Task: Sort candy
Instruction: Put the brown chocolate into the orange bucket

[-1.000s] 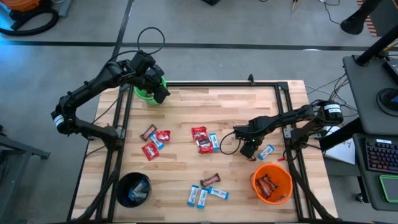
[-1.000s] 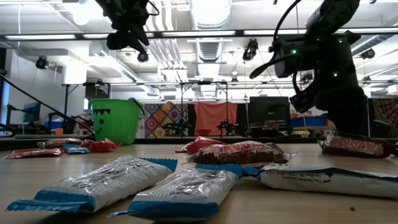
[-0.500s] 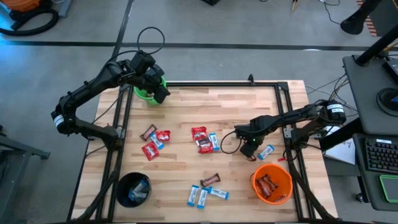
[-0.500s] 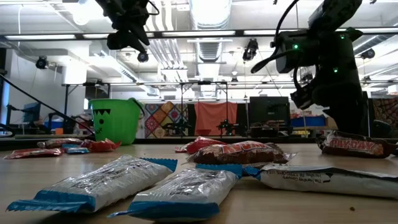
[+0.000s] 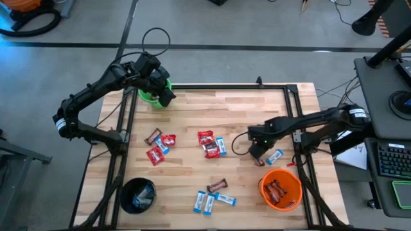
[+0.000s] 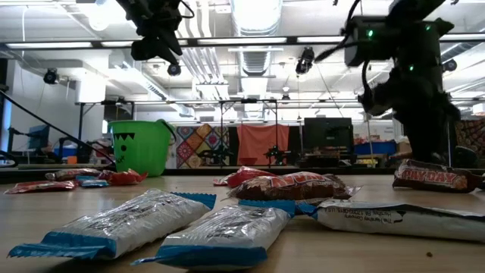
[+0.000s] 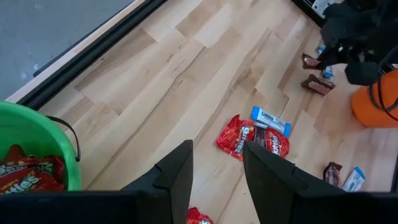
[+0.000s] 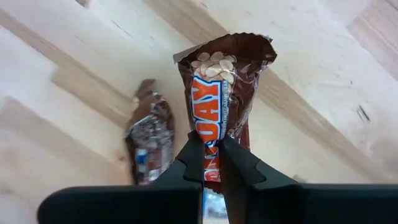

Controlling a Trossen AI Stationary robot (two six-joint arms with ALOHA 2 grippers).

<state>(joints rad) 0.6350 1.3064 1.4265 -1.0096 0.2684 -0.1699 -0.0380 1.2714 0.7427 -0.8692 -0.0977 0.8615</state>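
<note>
Right gripper (image 8: 211,163) is pinching a brown candy bar (image 8: 221,87), plain only in its wrist view; left gripper (image 7: 216,163) is hovering agape over green bucket (image 7: 25,140).

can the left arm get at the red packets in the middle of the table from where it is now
Probably yes. The left gripper hangs open over the green bucket, and bare wood lies between it and the red packets. The right gripper, shut on a brown bar, sits off to one side.

A green bucket (image 5: 153,95) is seen below the left jaws; an orange bucket (image 5: 280,189) near the right jaws; a black bucket (image 5: 137,195) stands apart.
</note>
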